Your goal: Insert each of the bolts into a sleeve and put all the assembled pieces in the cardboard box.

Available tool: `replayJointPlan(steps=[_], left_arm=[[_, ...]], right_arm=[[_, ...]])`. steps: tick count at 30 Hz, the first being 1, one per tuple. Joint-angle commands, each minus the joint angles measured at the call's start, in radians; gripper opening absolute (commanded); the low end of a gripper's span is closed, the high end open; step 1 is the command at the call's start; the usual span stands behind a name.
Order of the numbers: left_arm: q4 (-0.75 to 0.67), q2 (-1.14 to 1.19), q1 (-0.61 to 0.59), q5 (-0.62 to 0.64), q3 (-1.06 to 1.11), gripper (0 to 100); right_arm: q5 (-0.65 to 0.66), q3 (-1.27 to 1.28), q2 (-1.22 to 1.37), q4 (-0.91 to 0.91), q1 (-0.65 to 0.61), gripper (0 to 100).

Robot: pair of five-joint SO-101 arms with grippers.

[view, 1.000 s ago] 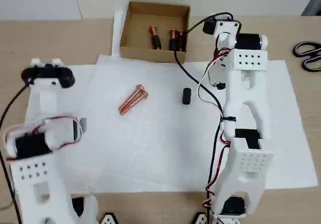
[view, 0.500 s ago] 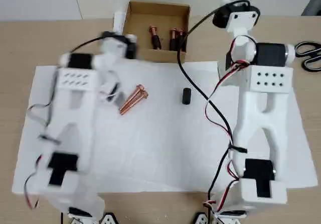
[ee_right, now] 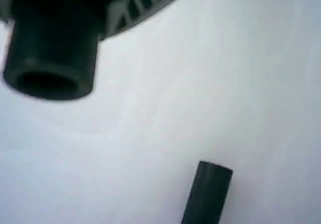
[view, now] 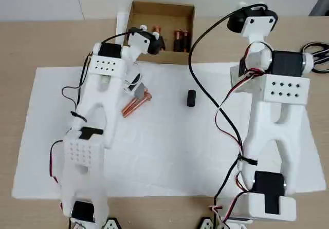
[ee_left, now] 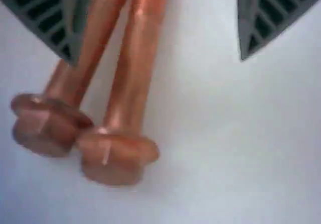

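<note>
A white sheet (view: 164,152) covers the wooden table (view: 31,44). The left gripper (ee_left: 158,56) hangs wide open over two bolts (ee_left: 131,68) lying touching, side by side. One finger (ee_left: 45,13) overlaps the outer bolt (ee_left: 50,121). Better to sidestep until it straddles a single shaft, then close. The right gripper (ee_right: 65,13) seems clamped on a black sleeve (ee_right: 50,58); a spare sleeve (ee_right: 208,194) lies nearby.

Wooden table (view: 51,44), white sheet (view: 169,152) across it, cardboard box (view: 169,57), scissors (view: 317,49)
</note>
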Motion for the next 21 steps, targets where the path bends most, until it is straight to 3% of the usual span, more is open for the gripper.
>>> replayJointPlan(steps=[1, 8, 21], left_arm=[[0.011, 0.028, 0.002, -0.005, -0.085, 20], [0.003, 0.089, 0.005, -0.005, -0.099, 19], [0.003, 0.089, 0.026, -0.006, -0.094, 8]], right_arm=[[0.008, -0.003, -0.05, 0.007, 0.001, 0.4], [0.008, -0.003, -0.048, 0.004, 0.001, 0.4], [0.006, -0.003, -0.047, 0.002, 0.001, 0.4]])
